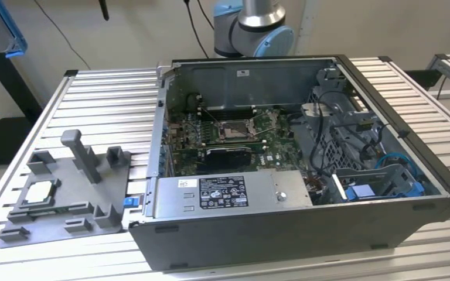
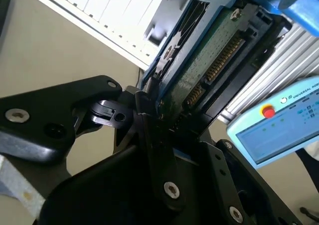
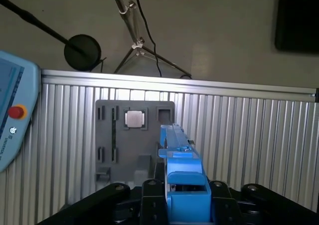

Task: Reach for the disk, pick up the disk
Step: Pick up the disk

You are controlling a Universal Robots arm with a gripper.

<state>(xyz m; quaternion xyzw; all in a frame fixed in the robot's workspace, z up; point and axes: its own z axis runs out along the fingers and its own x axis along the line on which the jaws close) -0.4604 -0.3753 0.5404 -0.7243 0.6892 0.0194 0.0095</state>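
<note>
Slippage looks the risk: the claw [image 2: 164, 125] clamps the disk [image 2: 214, 55] by one end, it seems, the rest jutting ahead; a jolt could twist it loose onto the tabletop [image 3: 249, 130] beyond.

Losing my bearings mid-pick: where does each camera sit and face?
Exterior view: off the arm, raised, looking down into the open computer case on the slatted table; the arm's base joints show behind it.
First wrist view: on the arm, looking down past the gripper, shut on the disk, onto the grey fixture holding the silver chip.
Second wrist view: on the arm, close along the gripper at the disk's circuit-board side.
Shared: both wrist views show the disk and teach pendant.
</note>
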